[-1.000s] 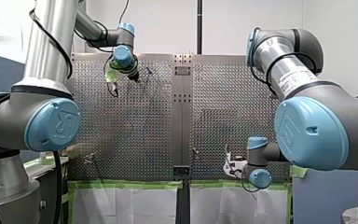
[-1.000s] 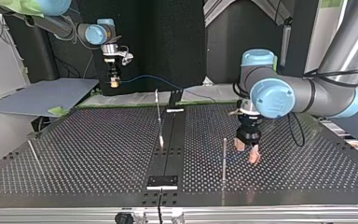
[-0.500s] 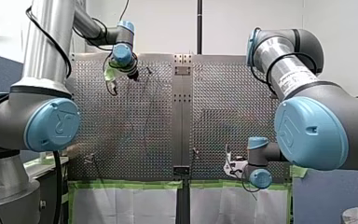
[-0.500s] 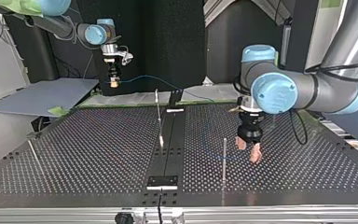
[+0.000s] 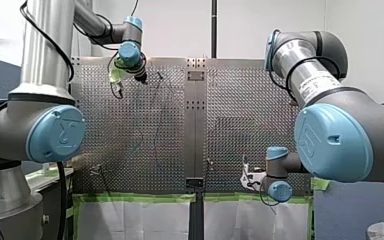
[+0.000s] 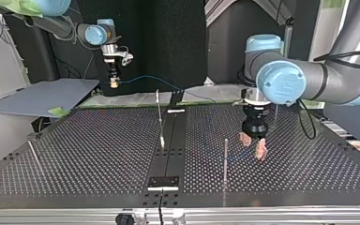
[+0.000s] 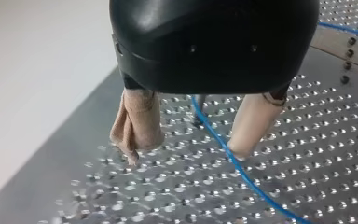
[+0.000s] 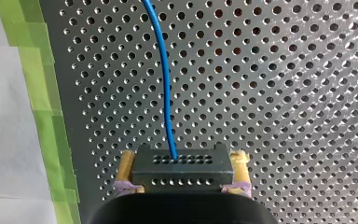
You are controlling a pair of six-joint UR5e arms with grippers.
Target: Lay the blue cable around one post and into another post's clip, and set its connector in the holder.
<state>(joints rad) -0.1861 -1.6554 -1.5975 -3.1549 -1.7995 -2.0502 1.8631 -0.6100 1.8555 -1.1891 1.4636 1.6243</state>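
The blue cable (image 8: 164,79) runs out of a black connector (image 8: 182,164), and my right gripper (image 8: 182,179) is shut on that connector. In the top view this gripper (image 6: 114,83) hangs above the table's far left edge, with the cable (image 6: 143,78) stretching from it toward the middle. My left gripper (image 6: 255,146) stands open low over the plate, just right of a thin post (image 6: 225,157). Its beige pads (image 7: 139,122) straddle the cable (image 7: 223,149), which lies on the plate between them without touching them.
A second post (image 6: 158,104) stands at the far middle of the perforated table (image 6: 98,140), and a third post (image 6: 33,152) leans at the top view's left. A black plate (image 6: 164,182) sits on the centre rail near the front edge. Green tape (image 8: 42,93) lines the table's edge.
My left gripper has shifted a little to the top view's right, away from the post, still open. My right gripper has stayed where it was, holding the connector.
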